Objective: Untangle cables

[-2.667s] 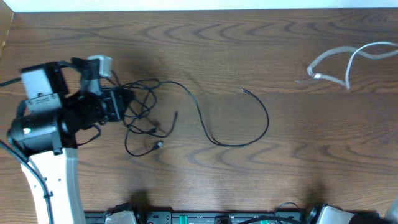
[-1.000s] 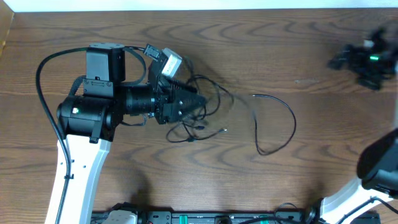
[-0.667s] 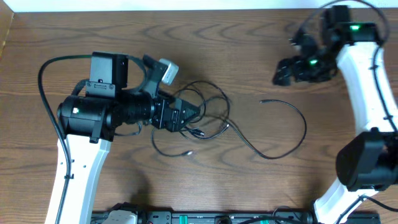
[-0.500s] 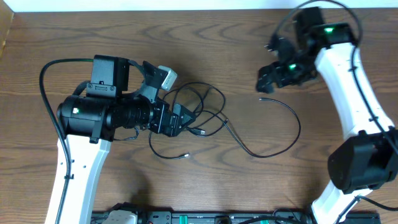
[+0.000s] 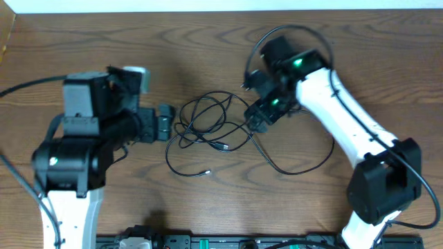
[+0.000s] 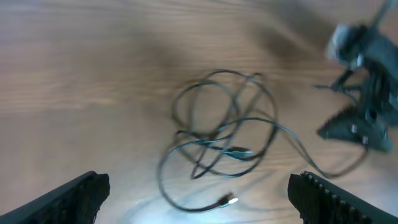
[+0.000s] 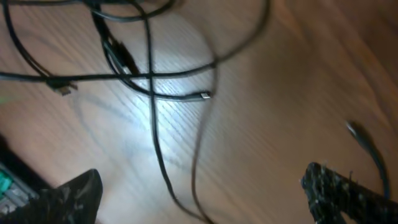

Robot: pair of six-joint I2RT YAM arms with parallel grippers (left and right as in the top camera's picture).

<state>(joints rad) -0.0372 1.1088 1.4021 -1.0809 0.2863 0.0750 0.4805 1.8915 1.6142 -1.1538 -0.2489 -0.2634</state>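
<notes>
A brown wooden bench seen from above, with two white and black robot arms reaching over it.

The left arm now sits along the left edge. Half a second ago it reached into the knot; it has since drawn back, and its tip is just beside the knot's left side.

The right arm has swung in from the far right corner. It now stretches from the near right corner to the middle of the bench.

The cables, thin black cords, lie in a loose knot of overlapping loops at the centre of the bench. They were left of the centre a few seconds ago. One long tail curves away toward the right edge and back. No white cord shows in any view.

The left gripper is released. Its wrist camera shows both fingers spread wide with nothing between them.

The right gripper hovers at the knot's right side. Its fingers are also spread wide, empty, with cords crossing on the wood below.

A small plug end lies free on the near side of the knot.

Judged from this, the knot has been laid down: it sits within reach of both arms but remains tangled, and the right arm seems about to take a strand.
</notes>
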